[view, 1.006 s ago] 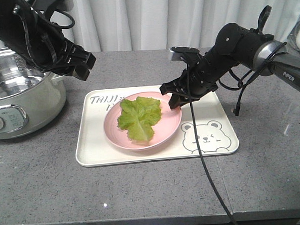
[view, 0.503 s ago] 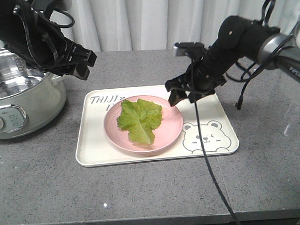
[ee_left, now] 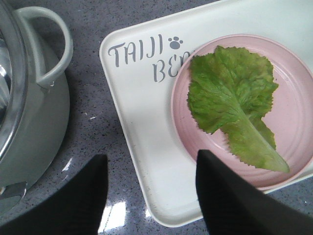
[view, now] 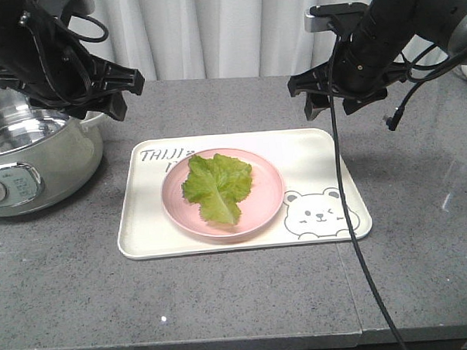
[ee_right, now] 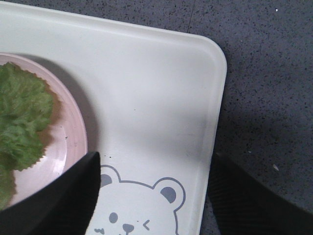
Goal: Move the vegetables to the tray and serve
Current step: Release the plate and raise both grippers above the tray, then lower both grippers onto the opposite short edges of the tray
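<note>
Speckled grey counter (view: 223, 299), crinkly lettuce (view: 216, 183) on pink plate (view: 264, 198); left end effector (ee_left: 151, 156), right end effector (ee_right: 155, 156) both agape

Smooth plastic, polished metal, speckled stone.
The tray (view: 146, 221) looked like smooth cream plastic with a soft sheen, with grey lettering printed flat on it. The pink plate (view: 271, 195) at frame centre was smooth and faintly glossy. The lettuce leaf (view: 216, 183) was crinkled and matt, its rib slightly waxy. At the left edge the pot (view: 58, 163) had a glossy pale-green shell and a bright, polished metal interior. The countertop (view: 223, 299) was grey, speckled and stone-like, with dull reflections. Across the top hung a pleated white cloth curtain (view: 212, 29). The left gripper (ee_left: 151, 157) was matt black.
</note>
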